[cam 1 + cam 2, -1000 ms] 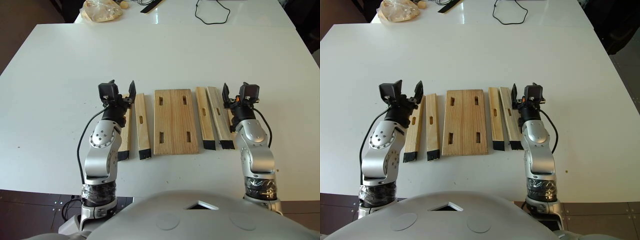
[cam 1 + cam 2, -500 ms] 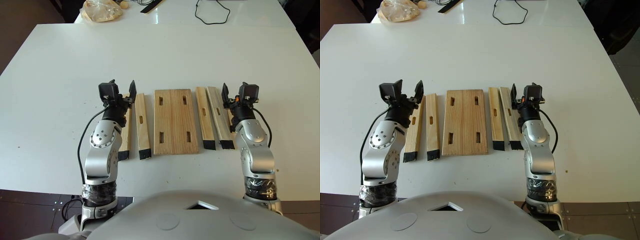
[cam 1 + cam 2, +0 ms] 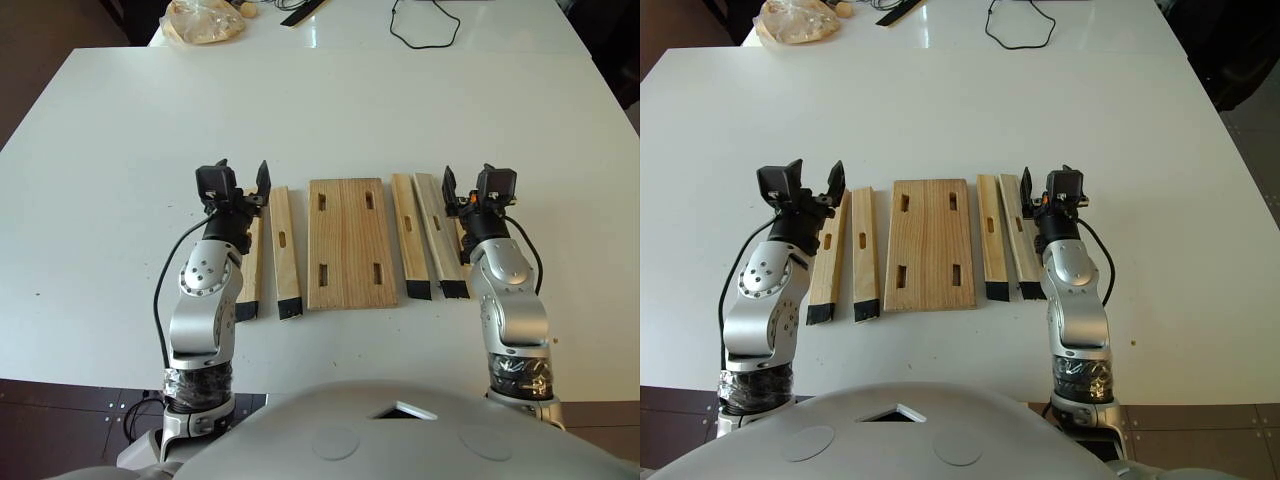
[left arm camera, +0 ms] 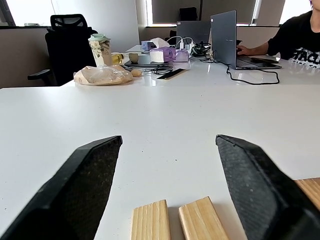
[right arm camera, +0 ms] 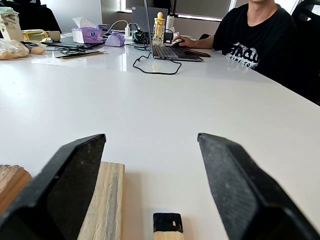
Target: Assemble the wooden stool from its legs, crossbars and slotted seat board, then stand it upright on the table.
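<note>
Wooden stool parts are lying flat and unassembled on the white bench (image 3: 120, 150). The slotted seat board (image 3: 347, 243) is resting between the two end effectors, with its four slots facing up.

The left end effector (image 3: 243, 172) is hovering with its fingers spread wide and is gripping nothing. The outer left leg (image 3: 253, 280) is lying beneath it, with its far end below the gap between the fingers. The inner left leg (image 3: 285, 250) is lying just beside that leg, on the seat-board side.

The right end effector (image 3: 468, 180) is likewise standing spread and unloaded. A short wooden piece with a black end (image 5: 167, 222) is lying below the gap between its fingers. The outer right leg (image 3: 440, 240) and inner right leg (image 3: 408, 240) are lying between this end effector and the seat board, close against each other.

Well beyond both end effectors, a crumpled bag (image 3: 203, 20) and a black cable (image 3: 425, 25) are sitting on the adjoining bench (image 3: 500, 25).
</note>
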### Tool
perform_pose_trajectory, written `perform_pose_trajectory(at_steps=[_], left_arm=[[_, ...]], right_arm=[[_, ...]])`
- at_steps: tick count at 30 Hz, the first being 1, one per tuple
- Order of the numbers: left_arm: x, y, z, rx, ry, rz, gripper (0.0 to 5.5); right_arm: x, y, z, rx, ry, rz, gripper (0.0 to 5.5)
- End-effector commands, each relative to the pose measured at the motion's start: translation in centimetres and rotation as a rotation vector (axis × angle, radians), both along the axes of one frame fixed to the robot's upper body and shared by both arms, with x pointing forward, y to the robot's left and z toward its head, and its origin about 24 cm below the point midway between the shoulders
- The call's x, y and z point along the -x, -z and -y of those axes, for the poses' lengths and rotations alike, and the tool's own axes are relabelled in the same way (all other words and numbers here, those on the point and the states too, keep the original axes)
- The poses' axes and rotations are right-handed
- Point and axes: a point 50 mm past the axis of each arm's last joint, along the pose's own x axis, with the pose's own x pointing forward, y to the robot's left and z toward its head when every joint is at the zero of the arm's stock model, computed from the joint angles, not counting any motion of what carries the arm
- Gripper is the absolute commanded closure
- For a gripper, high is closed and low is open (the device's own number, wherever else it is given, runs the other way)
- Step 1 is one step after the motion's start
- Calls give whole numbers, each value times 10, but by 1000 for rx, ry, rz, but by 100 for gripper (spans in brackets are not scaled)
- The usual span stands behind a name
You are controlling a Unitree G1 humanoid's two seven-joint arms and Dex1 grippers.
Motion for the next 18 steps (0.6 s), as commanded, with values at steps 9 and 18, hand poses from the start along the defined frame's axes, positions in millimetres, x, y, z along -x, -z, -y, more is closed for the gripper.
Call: perform_pose_trajectory(at_steps=[9, 18], left_arm=[[16, 1, -26, -124, 26, -91, 202], [45, -28, -71, -323, 249, -368, 202]], right_arm=[[3, -3, 4, -11, 35, 2, 210], [25, -18, 9, 10, 127, 58, 210]])
